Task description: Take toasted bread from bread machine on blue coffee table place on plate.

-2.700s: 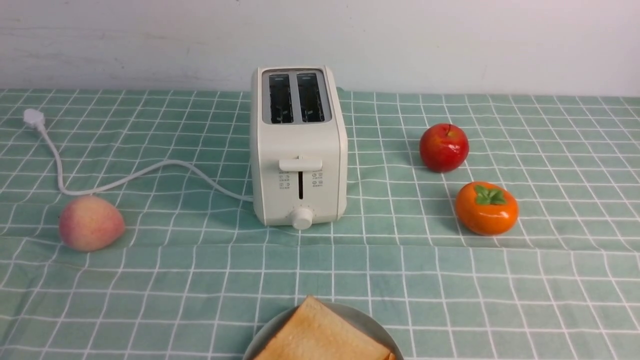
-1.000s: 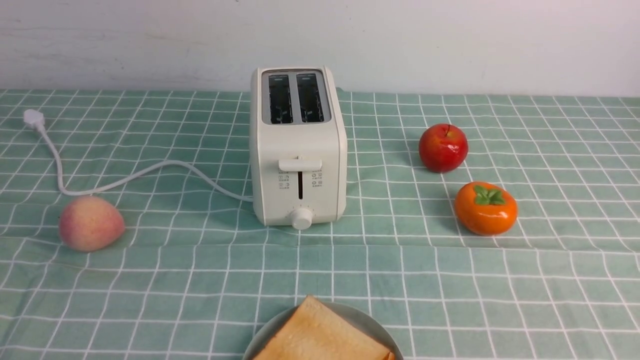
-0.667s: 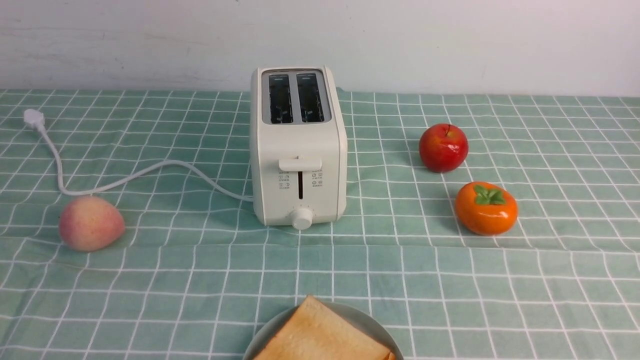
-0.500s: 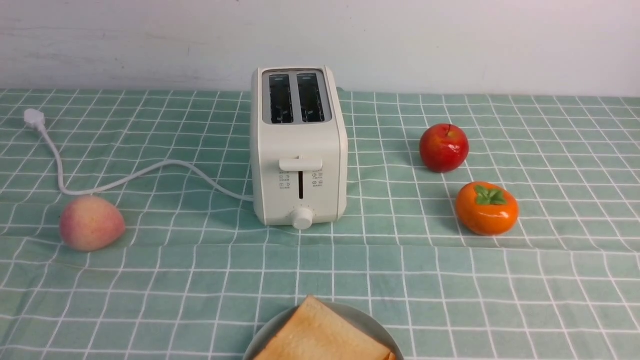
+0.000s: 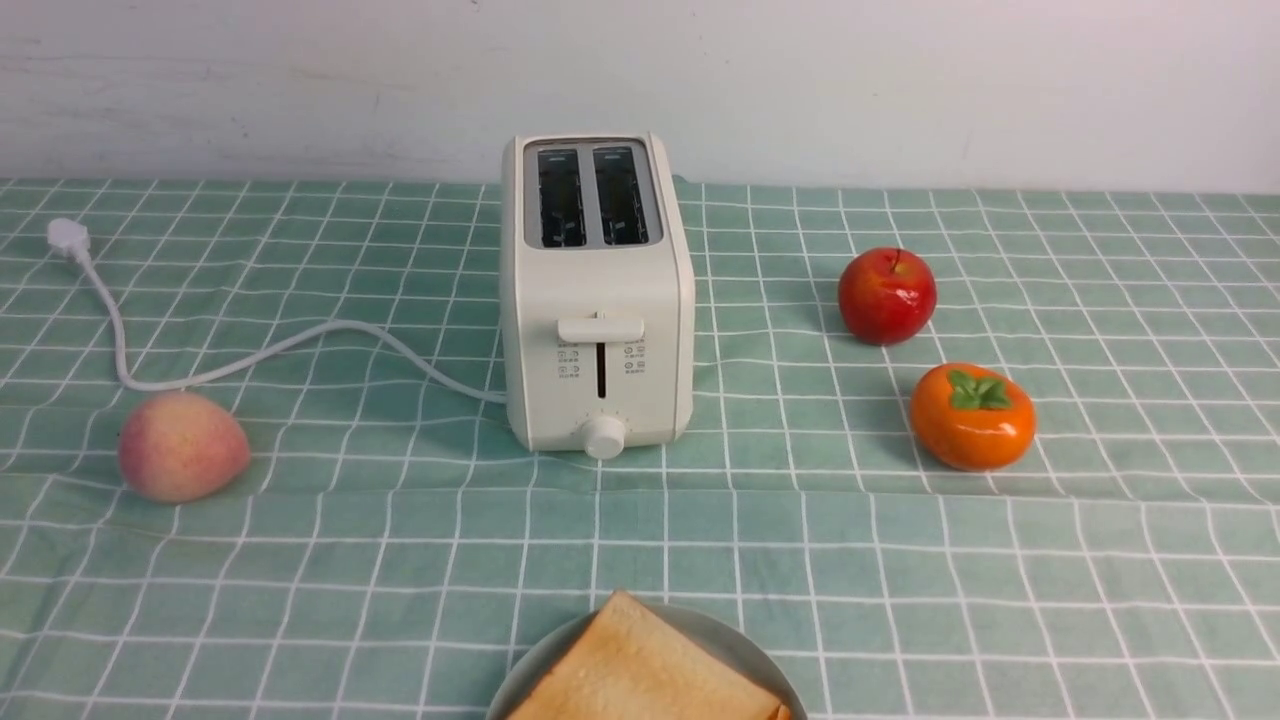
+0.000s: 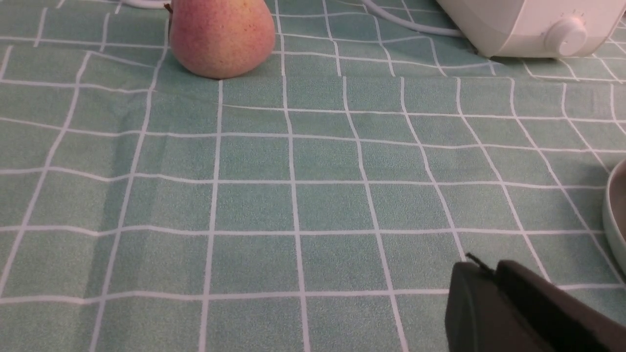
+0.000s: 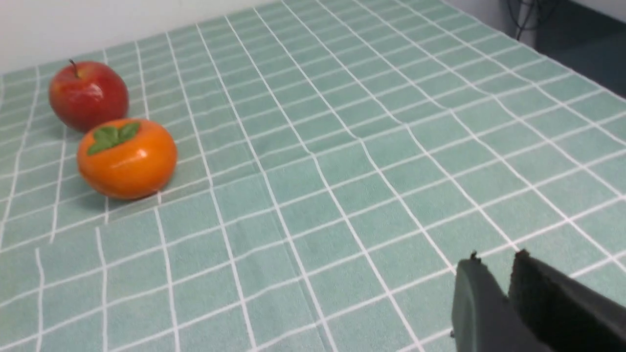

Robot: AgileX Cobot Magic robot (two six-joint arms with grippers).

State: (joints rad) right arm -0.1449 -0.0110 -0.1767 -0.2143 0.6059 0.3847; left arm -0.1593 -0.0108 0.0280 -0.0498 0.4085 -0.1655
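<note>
The bread machine [image 5: 598,300] stands in the middle of the blue coffee table [image 5: 400,560], both slots dark with no bread showing. Toasted bread [image 5: 640,670] lies on the plate [image 5: 738,638] at the near edge, partly cut off by the frame. Neither arm appears in the front view. My left gripper [image 6: 481,266] hovers low over bare cloth with its fingers together, between the plate's rim [image 6: 615,210] and the peach; the bread machine's base [image 6: 518,24] is further off. My right gripper [image 7: 496,259] hangs over bare cloth, its tips slightly parted, holding nothing.
A peach [image 5: 182,445] lies left of the bread machine, beside its white cord [image 5: 250,355] and plug [image 5: 68,238]. To the right sit a red apple [image 5: 887,295] and an orange persimmon [image 5: 972,415]. The table's right edge [image 7: 562,61] shows in the right wrist view.
</note>
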